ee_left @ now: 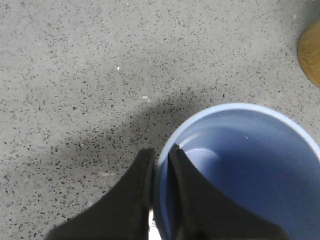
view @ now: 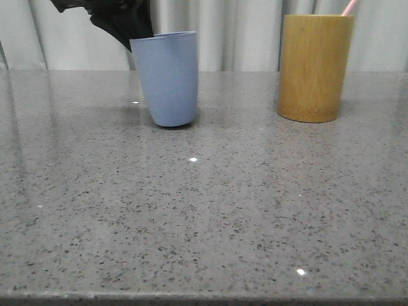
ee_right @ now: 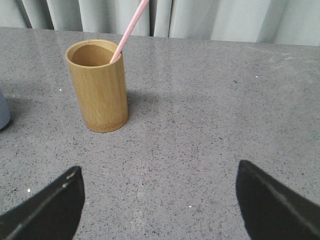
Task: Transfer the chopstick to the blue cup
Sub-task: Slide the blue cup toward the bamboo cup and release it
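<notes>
— Left wrist view puts our left gripper [ee_left: 161,165] pinching the wall of the blue cup [ee_left: 240,170], one finger inside the rim and one outside. From the front, that cup [view: 167,78] leans a little, its base only partly down near the worktop's [view: 204,217] far edge, left of centre.

— So the risk is tipping. If we release it while it is tilted, it may rock or roll, and then we have no steady target.

— And the chopstick [ee_right: 129,30]?

— It stands slanted in the bamboo holder [ee_right: 98,87], near the far right of the worktop, well apart from the cup. Our right gripper [ee_right: 160,200] is spread wide, holding nothing, short of the holder.

— Then a second worry: a thin stick can slip or pivot in the fingers, and dragging it sideways could topple the holder. We judge a straight lift safest.
</notes>
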`<action>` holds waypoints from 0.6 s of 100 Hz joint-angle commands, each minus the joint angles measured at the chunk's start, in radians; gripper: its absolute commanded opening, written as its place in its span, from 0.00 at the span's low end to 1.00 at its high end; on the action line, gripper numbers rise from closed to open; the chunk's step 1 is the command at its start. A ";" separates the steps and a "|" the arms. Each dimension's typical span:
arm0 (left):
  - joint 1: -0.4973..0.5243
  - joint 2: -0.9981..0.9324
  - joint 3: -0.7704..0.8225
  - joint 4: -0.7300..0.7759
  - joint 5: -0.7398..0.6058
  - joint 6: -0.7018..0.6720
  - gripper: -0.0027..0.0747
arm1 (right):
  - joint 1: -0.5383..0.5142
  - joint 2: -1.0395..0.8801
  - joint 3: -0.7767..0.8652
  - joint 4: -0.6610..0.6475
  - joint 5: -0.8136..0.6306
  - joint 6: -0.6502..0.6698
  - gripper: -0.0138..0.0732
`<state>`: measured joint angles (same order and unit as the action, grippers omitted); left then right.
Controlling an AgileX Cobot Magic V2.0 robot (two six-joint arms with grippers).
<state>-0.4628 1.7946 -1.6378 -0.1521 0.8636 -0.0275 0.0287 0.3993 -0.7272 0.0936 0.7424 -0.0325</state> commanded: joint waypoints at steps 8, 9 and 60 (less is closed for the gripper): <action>-0.010 -0.046 -0.037 -0.020 -0.042 -0.001 0.18 | -0.003 0.017 -0.034 0.004 -0.077 -0.003 0.86; -0.010 -0.046 -0.037 -0.020 -0.042 -0.001 0.19 | -0.003 0.017 -0.034 0.004 -0.077 -0.003 0.86; -0.010 -0.058 -0.083 -0.022 0.011 -0.044 0.67 | -0.003 0.017 -0.034 0.004 -0.077 -0.003 0.86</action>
<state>-0.4628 1.7946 -1.6675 -0.1558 0.9009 -0.0484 0.0287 0.3993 -0.7272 0.0936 0.7424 -0.0325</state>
